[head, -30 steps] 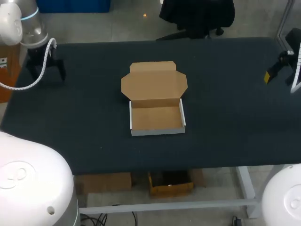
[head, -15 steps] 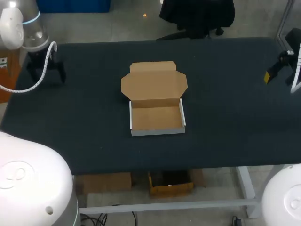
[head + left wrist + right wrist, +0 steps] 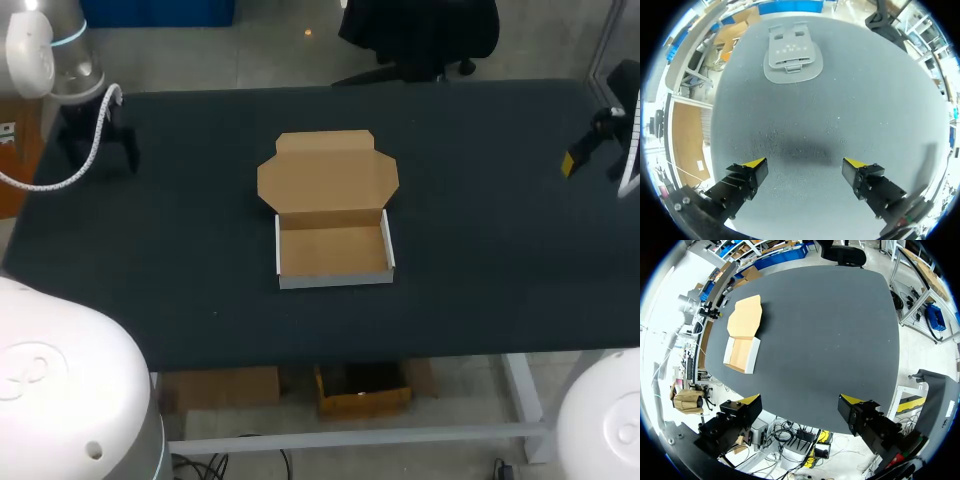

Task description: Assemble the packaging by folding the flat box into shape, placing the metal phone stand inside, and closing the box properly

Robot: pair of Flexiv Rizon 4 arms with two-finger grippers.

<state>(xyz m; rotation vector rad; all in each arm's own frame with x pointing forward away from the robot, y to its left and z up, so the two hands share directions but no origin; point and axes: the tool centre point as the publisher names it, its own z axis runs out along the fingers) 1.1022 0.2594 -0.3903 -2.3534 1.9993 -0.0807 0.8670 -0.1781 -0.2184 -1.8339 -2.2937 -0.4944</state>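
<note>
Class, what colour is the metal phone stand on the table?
The phone stand is grey, clearest in the left wrist view.

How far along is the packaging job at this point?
Done: the box stands folded into a tray, lid open flat behind it. In hand: nothing; the left gripper hangs over the table, jaws open, the phone stand lying ahead of it; the right gripper is open too. Left: grasp the stand, put it inside, close the lid.
</note>
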